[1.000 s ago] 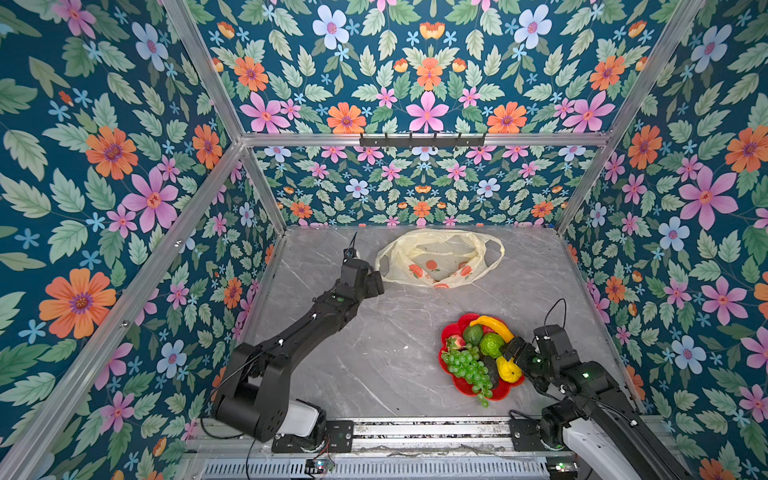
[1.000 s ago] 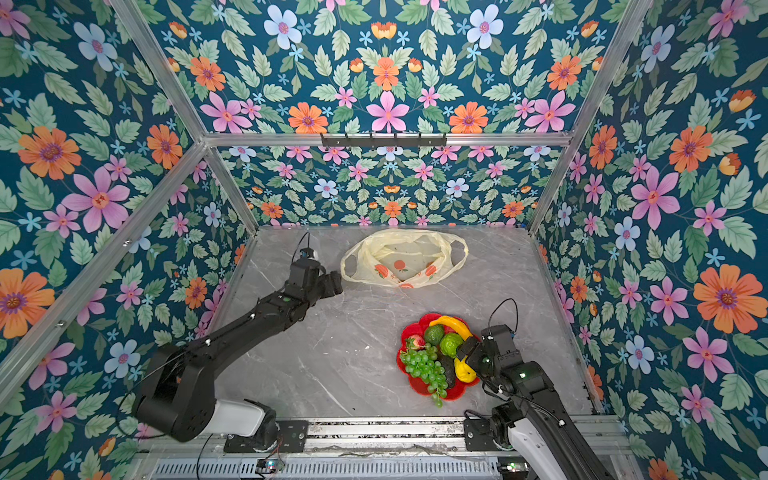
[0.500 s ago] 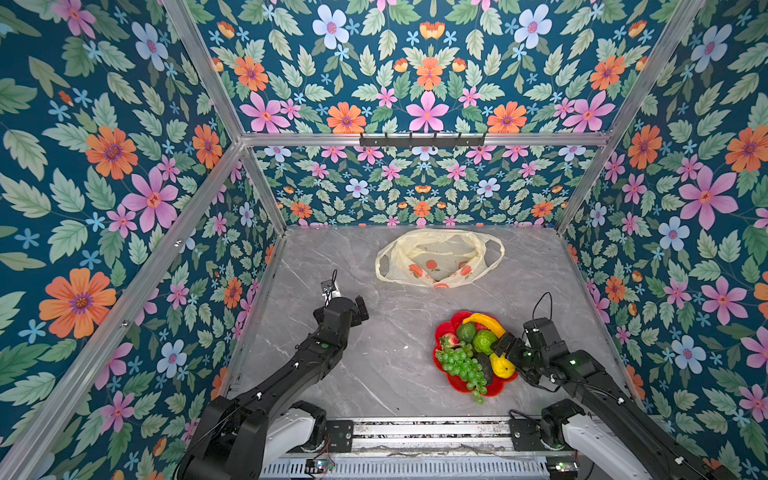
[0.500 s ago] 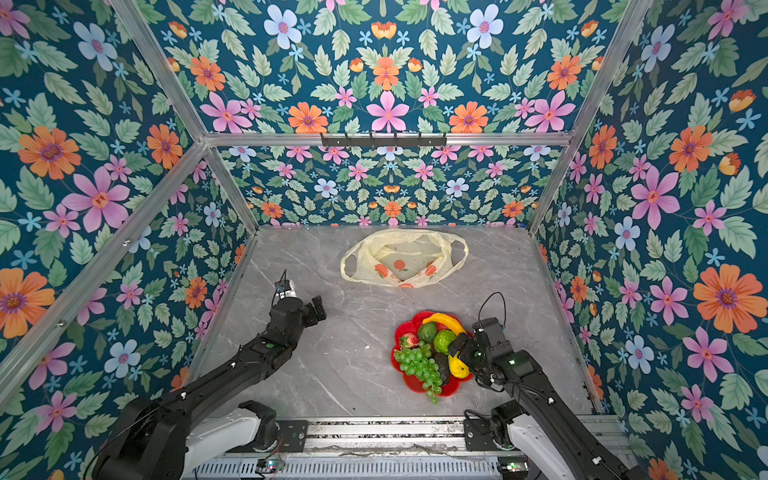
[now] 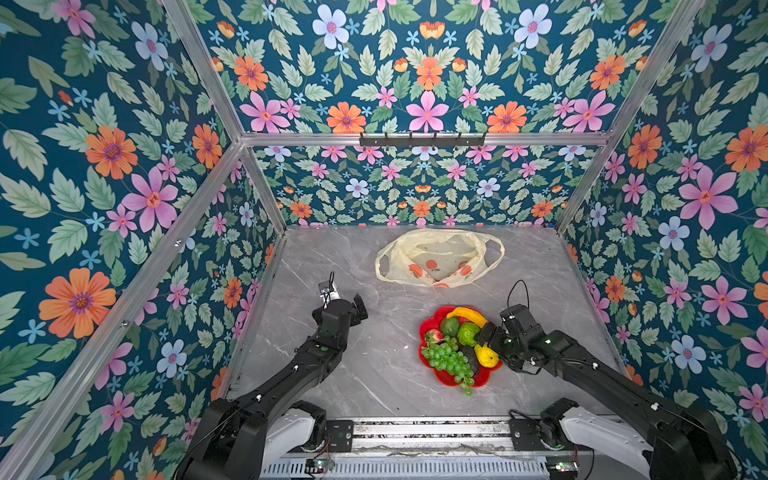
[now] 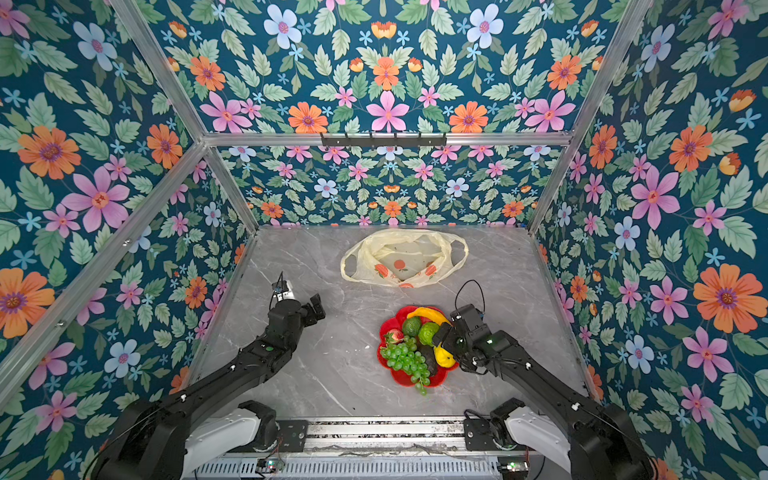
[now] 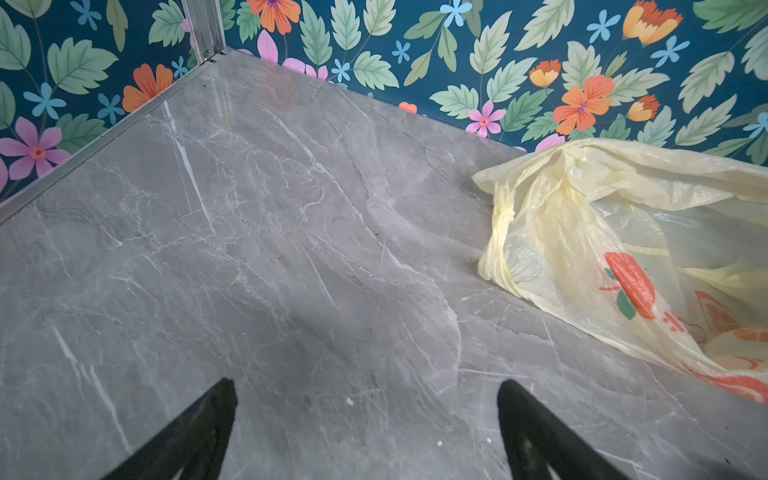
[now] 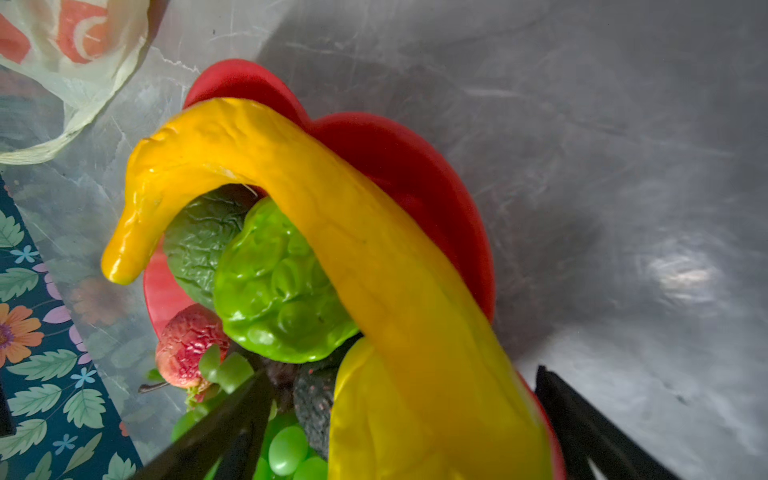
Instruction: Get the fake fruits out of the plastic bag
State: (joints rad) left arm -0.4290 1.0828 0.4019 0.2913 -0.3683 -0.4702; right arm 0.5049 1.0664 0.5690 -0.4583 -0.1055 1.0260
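Crinkly plastic bag (image 5: 436,257), glossy fake fruits (image 5: 446,357), scalloped plate (image 8: 399,166), left hand (image 7: 365,382), right hand (image 8: 403,371) gaping empty

The worktop (image 7: 291,249) under me looks like grey veined stone, smooth with a dull sheen. The plastic bag (image 7: 582,199) is thin translucent film, pale yellow, crinkled and faintly shiny. The red plate (image 8: 415,166) looks like smooth satin plastic. The banana (image 8: 332,216) is glossy plastic with shallow wrinkles. The bumpy green fruit (image 8: 278,291) is wet-looking and knobbly, the avocado (image 8: 199,237) dark and leathery, the strawberry (image 8: 187,336) puckered, the grapes (image 8: 286,449) slick. My left hand (image 7: 368,384) and my right hand (image 8: 403,372) have matt black fingers. The frame rails (image 5: 415,139) are brushed metal.
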